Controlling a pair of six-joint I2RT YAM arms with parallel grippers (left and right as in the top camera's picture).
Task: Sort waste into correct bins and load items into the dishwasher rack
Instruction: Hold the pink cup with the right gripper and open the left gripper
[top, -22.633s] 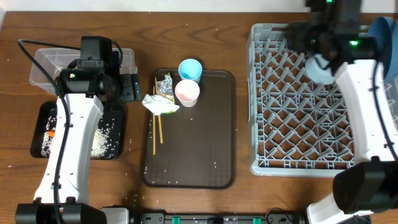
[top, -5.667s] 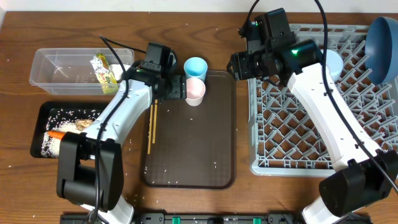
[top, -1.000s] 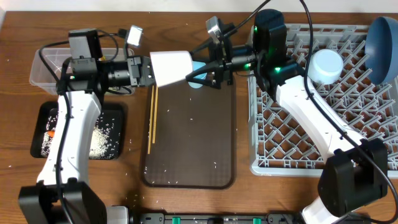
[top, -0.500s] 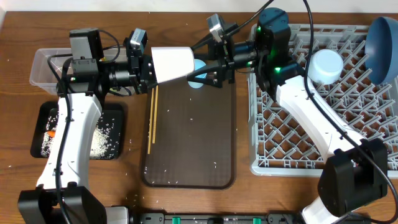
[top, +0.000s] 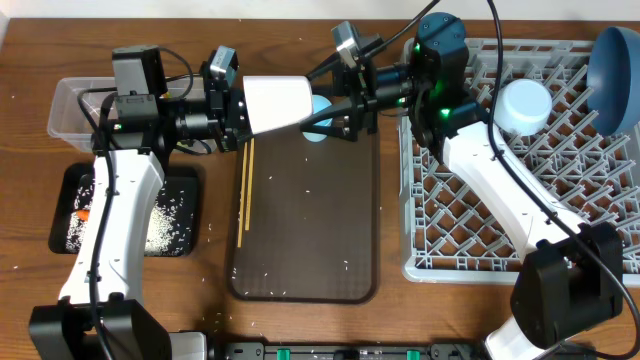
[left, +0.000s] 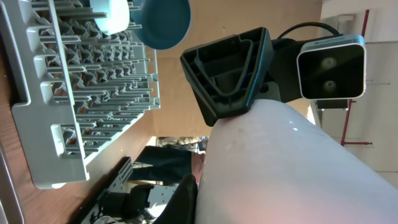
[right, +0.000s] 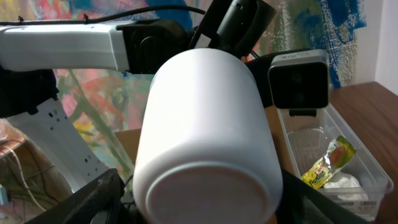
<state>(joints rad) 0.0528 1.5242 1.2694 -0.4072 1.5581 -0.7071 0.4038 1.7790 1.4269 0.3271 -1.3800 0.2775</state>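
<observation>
Both arms reach inward with their wrists level and facing each other above the far end of the dark brown serving tray (top: 300, 250). The left arm rises along the table's left side and bends right over the clear tub (top: 68, 112). The right arm runs diagonally across the dishwasher rack (top: 412, 232). Between them the pink cup (top: 277, 105) hangs in the air on its side, rim toward the left arm and base toward the right. Its outer wall reads plain white and smooth, tapering toward a flat round base (right: 208, 199). The left gripper (top: 238, 108) is pinched tight on the rim end. The right gripper (top: 322, 102) has its 2 fingers spread wide around the base end, not yet gripping it. A light blue cup (top: 320, 122) peeks out beneath on the tray, beside the chopsticks (top: 245, 190). In the tub lies the printed wrapper (right: 326, 163).
</observation>
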